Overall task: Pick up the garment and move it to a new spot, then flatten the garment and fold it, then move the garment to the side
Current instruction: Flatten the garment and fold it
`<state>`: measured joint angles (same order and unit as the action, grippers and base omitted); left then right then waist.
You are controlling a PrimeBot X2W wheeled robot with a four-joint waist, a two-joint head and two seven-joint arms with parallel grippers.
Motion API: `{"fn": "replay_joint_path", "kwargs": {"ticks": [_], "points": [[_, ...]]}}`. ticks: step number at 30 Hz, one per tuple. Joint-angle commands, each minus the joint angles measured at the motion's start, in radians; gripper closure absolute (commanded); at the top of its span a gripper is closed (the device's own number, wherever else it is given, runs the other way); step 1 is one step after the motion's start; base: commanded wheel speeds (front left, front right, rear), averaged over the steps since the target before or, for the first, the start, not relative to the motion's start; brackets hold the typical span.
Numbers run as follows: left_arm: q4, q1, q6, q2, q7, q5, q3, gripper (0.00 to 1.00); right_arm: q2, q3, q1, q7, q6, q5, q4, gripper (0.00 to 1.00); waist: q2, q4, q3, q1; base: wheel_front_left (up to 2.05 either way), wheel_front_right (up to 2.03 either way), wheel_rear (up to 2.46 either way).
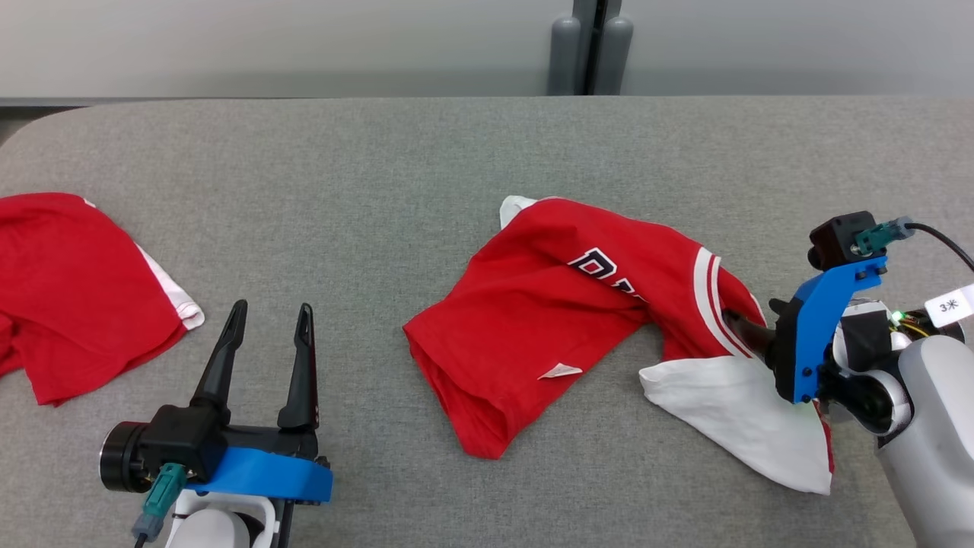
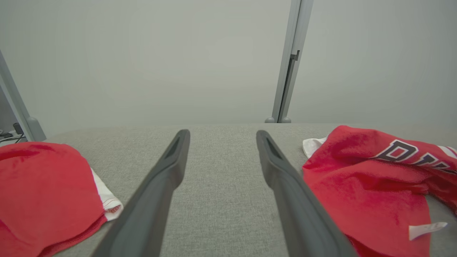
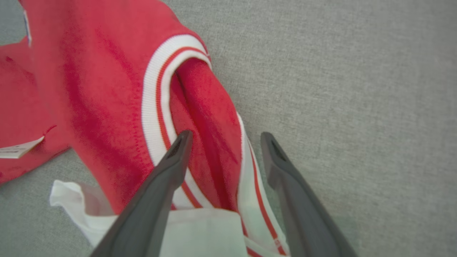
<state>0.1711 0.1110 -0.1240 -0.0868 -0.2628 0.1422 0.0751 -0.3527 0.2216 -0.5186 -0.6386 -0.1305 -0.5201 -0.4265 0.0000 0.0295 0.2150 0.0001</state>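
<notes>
The garment [image 1: 533,304] is a crumpled red jersey with dark lettering, white striped ribbing and a white sleeve [image 1: 730,418], lying right of centre on the grey table [image 1: 380,152]. My right gripper [image 1: 749,327] stands open at its right end. In the right wrist view the right gripper [image 3: 225,137] has its fingers on either side of a red fold and striped rib of the garment [image 3: 107,89], not closed on it. My left gripper [image 1: 272,308] is open over bare table at the lower left, with nothing between the fingers [image 2: 167,167]; the garment [image 2: 357,178] lies to its right.
A second red garment [image 1: 68,281] with a white hem lies at the table's left edge, left of my left gripper [image 2: 222,134] and also visible as the red cloth [image 2: 43,185]. A grey post [image 1: 590,46] stands behind the table's far edge against a pale wall.
</notes>
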Motion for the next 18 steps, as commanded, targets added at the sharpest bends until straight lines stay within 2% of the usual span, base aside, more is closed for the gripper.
{"fn": "replay_joint_path", "kwargs": {"ticks": [1,6,7,8,13,18], "points": [[0.001,0.023,-0.005,-0.003,-0.003,0.003,0.004,0.00,-0.013,0.023,-0.030,-0.011,0.000,0.015,-0.047,0.00,0.0000,0.020,0.020,-0.0001,0.00,0.00,0.00],[0.007,0.036,-0.006,-0.002,-0.003,0.008,0.013,0.00,-0.037,0.115,-0.068,-0.004,0.000,0.032,-0.138,0.00,0.0000,0.041,0.034,-0.0001,0.00,0.00,0.00],[0.007,0.038,-0.006,-0.002,-0.003,0.010,0.013,0.00,-0.038,0.131,-0.072,-0.008,-0.001,0.018,-0.147,0.61,0.0000,0.042,0.035,-0.0001,0.00,0.00,0.00],[0.008,0.040,-0.006,-0.002,-0.003,0.011,0.012,0.00,-0.039,0.148,-0.074,-0.010,-0.001,0.006,-0.150,1.00,0.0000,0.043,0.035,-0.0001,0.00,0.00,0.00],[0.009,0.036,-0.005,-0.001,-0.003,0.013,0.001,0.00,-0.065,0.136,-0.115,0.082,0.000,-0.005,-0.132,1.00,0.0000,0.033,0.031,-0.0001,0.00,0.00,0.00],[0.014,0.014,0.002,0.002,-0.003,0.014,-0.016,0.00,-0.071,0.112,-0.154,0.165,0.000,0.031,-0.098,1.00,0.0000,0.007,0.007,-0.0001,0.00,0.00,0.00]]}}
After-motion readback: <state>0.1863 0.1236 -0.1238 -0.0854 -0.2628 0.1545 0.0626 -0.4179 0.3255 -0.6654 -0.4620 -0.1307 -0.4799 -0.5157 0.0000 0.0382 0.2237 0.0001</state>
